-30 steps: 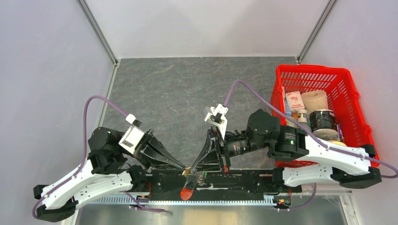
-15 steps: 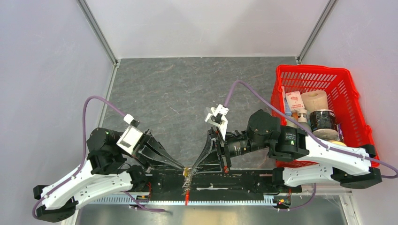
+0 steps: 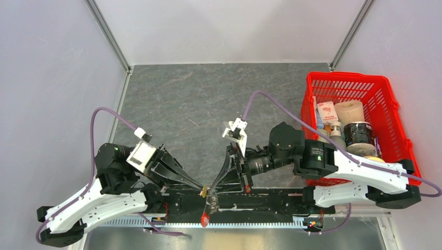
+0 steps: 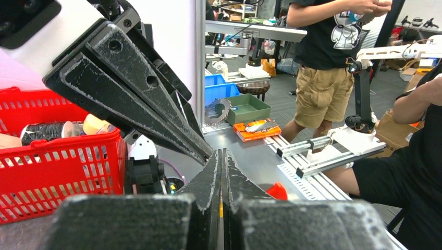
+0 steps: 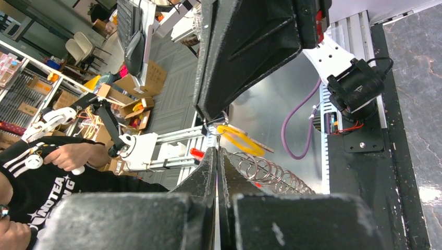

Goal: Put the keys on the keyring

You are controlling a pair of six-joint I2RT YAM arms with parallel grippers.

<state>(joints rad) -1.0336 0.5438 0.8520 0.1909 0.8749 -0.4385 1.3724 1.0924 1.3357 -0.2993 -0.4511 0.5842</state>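
Both grippers meet tip to tip high above the table's near edge. My left gripper (image 3: 203, 189) (image 4: 221, 152) is shut on the yellow-tagged key (image 3: 205, 191); a yellow sliver shows between its fingers. In the right wrist view that key (image 5: 240, 139) hangs below the left fingers (image 5: 245, 47). My right gripper (image 3: 212, 188) (image 5: 216, 149) is shut on the thin metal of the keyring (image 3: 209, 200). Its chain of wire loops (image 5: 266, 172) trails from the tips. The red fob (image 3: 205, 219) (image 4: 277, 191) dangles below, over the rail. Whether key and ring are linked is hidden.
A red basket (image 3: 312, 83) (image 4: 62, 156) with a tissue roll, a dark jar and small cartons stands at the right, close to my right arm. The black base plate (image 3: 276, 200) and aluminium rail run along the near edge. People stand beyond that edge.
The red fob has swung and turned from edge-on to broadside under the tips. My right arm has shifted slightly left; both grippers have stayed shut at the same meeting point.
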